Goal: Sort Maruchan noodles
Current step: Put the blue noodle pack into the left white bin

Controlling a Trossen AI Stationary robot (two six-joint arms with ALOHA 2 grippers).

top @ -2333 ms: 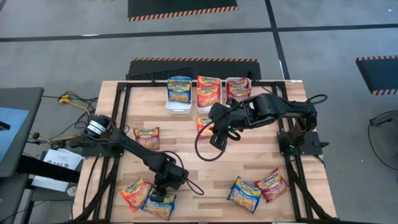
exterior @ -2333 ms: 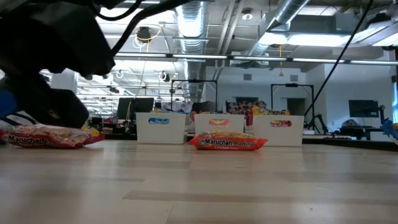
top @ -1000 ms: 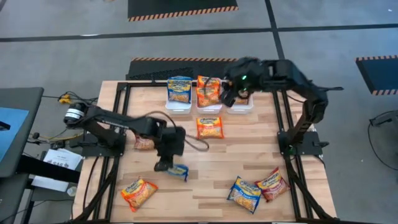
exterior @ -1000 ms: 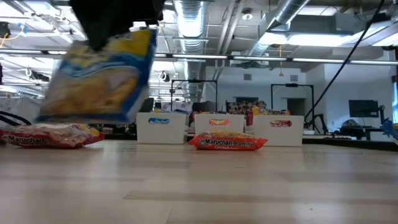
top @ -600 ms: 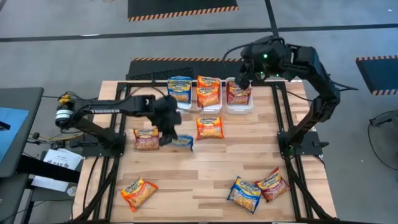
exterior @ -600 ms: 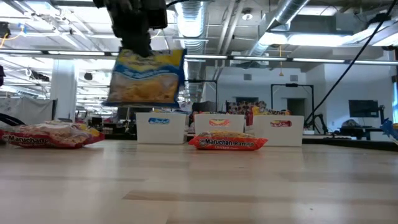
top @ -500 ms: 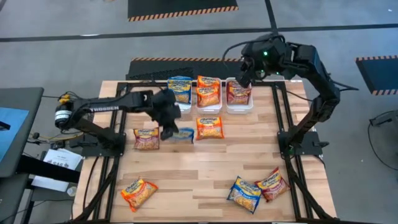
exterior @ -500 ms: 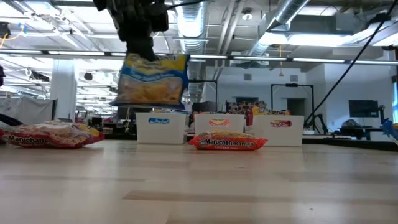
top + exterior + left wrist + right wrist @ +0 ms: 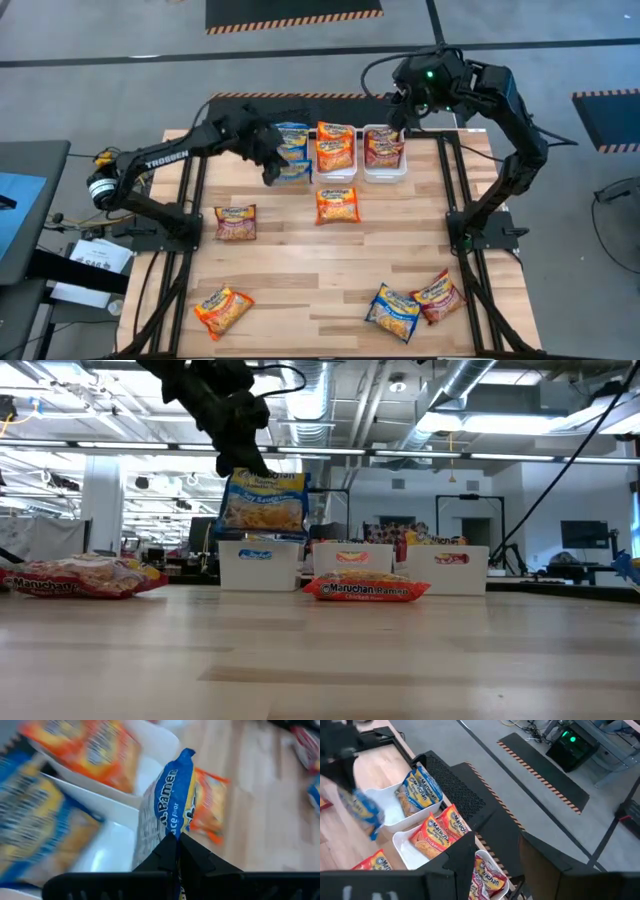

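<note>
Blue noodle packet (image 9: 292, 170) pinched in left end effector (image 9: 270, 172), seemingly above tray (image 9: 288, 176)

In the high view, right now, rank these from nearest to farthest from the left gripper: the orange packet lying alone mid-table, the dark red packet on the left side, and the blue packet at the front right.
Measured from the left gripper, shut on a blue packet by the left tray:
1. Orange packet, mid-table, just front of the trays.
2. Dark red packet, left side; only slightly farther.
3. Blue packet at the front right, clearly farthest.
</note>
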